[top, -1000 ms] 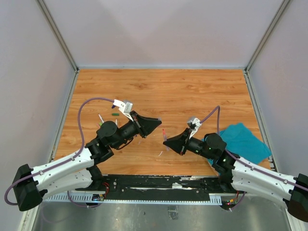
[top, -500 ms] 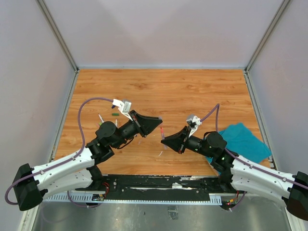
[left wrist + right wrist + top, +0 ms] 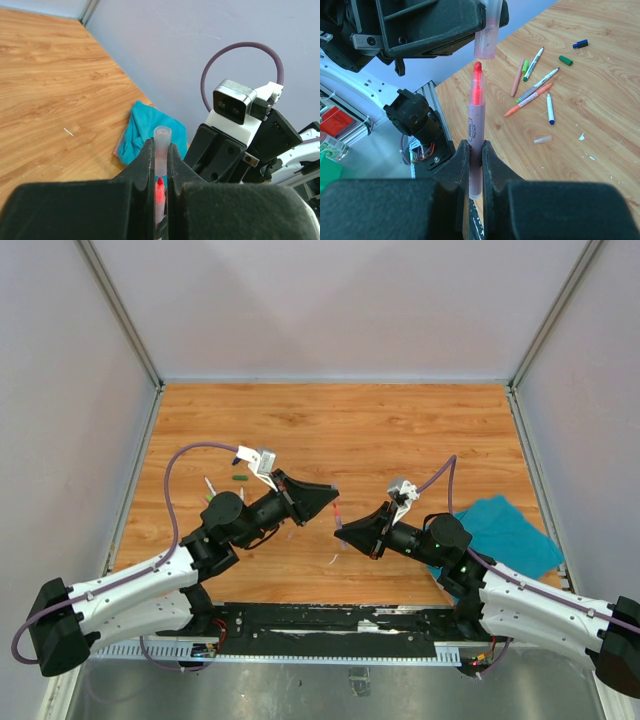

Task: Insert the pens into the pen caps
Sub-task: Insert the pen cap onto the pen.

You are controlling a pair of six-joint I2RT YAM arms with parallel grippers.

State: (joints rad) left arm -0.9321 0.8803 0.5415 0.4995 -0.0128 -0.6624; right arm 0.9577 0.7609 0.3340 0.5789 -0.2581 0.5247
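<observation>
Right claw [image 3: 341,529] nudged left, pen [image 3: 475,115] base hidden, cap [image 3: 487,37] seemingly apart

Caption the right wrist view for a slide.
Right gripper holds red pen, tip just below the cap in the left gripper.

Red-tipped pen [image 3: 476,122] stands upright, tip just below a translucent pink cap [image 3: 487,35]; spare pens [image 3: 538,85] lie beyond.

Bright, even light — sharp, soft shadows
</observation>
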